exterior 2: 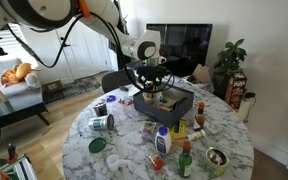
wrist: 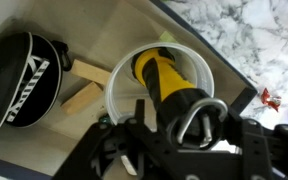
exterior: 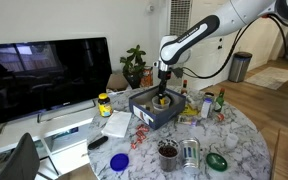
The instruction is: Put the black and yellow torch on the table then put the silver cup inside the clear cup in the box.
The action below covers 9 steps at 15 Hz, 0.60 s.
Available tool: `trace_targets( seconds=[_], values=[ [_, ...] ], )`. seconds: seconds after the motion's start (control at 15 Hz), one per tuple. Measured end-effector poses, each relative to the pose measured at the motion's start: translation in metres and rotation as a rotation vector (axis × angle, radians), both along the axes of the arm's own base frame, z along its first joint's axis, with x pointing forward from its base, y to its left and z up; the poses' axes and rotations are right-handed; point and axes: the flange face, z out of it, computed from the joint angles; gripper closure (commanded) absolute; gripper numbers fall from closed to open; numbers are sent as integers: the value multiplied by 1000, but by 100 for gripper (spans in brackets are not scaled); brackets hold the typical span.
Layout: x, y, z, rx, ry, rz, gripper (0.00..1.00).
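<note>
Round marble-look table carries square dark box holding black round pouch, wood block and round-rimmed clear cup with the yellow/black torch standing in it, gripper jaws spread either side of its black ringed end, unclamped; shiny silver cup sits outside on the tabletop.
</note>
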Motion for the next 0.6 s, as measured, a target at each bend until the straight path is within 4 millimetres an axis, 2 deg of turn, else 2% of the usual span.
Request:
trace_targets(
  seconds=[0.13,0.6],
  values=[
    [1,0,-4,1,20,2,68],
    [4,1,4,-2,42,5,69]
  ],
)
